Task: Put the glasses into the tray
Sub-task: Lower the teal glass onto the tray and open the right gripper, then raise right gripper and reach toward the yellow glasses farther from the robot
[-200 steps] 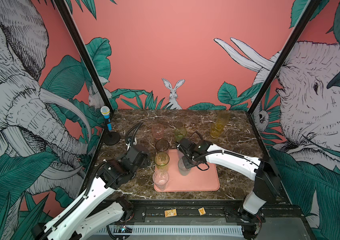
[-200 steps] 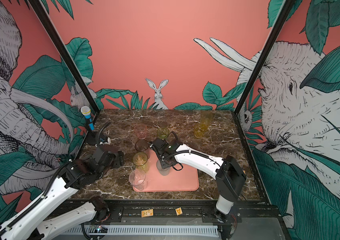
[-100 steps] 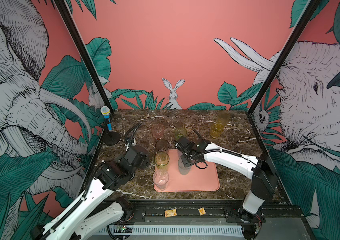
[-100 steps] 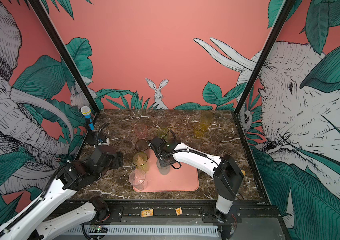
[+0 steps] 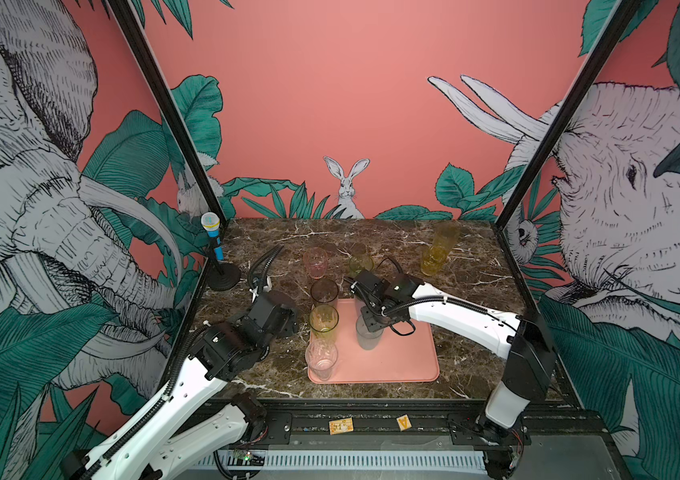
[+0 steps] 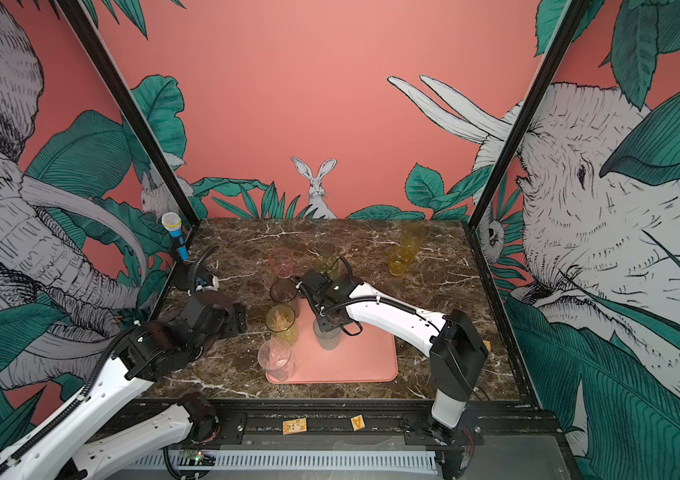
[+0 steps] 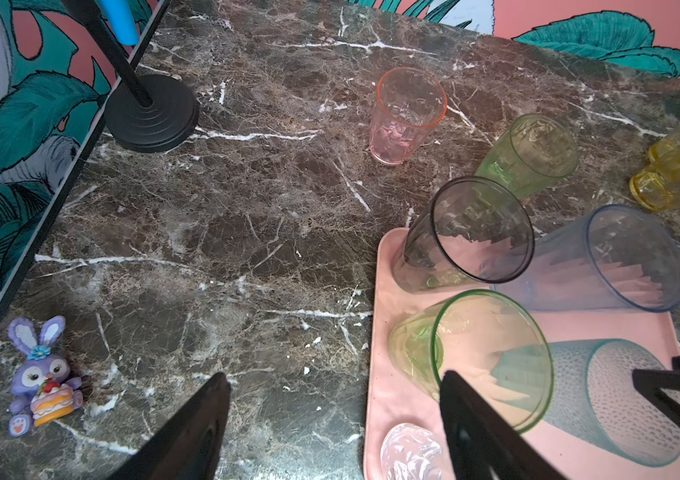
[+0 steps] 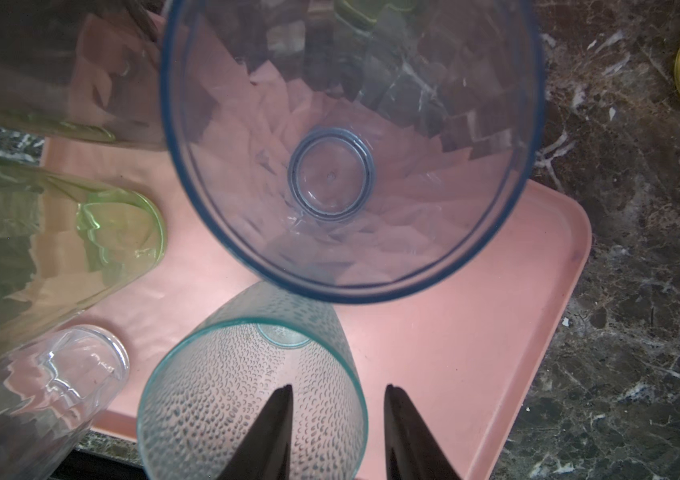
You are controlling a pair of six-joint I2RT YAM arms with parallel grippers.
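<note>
Our right gripper [image 8: 338,388] hangs over the teal glass [image 8: 213,395] with its fingers parted. One is inside the rim and one outside, with the wall between them (neither presses on it, as far as we can see). That glass stands upright on the tray [image 5: 404,353], left of the tray's middle. The blue glass [image 8: 350,145] stands just behind it near the far edge; we cannot tell whether the two touch.

Three more glasses line the tray's left edge: the grey glass [image 5: 324,291] at the far corner, the tall green glass [image 5: 323,322] in the middle and the clear glass [image 5: 320,357] at the near corner.

Our left gripper [image 7: 334,374] is over the table [image 5: 475,291] just left of the tray, its fingers wide apart with nothing between them.

Four glasses stand off the tray, farther back on the table. The pink glass [image 5: 315,262] and the short green glass [image 5: 360,264] are beyond the tray's far edge. Well to the right are a short amber glass [image 5: 431,259] and, just behind it, a tall amber glass [image 5: 445,237].

At the table's far left corner a microphone [image 5: 210,226] leans on its stand. In the left wrist view a small toy rabbit [image 7: 41,374] sits by the left wall.
</note>
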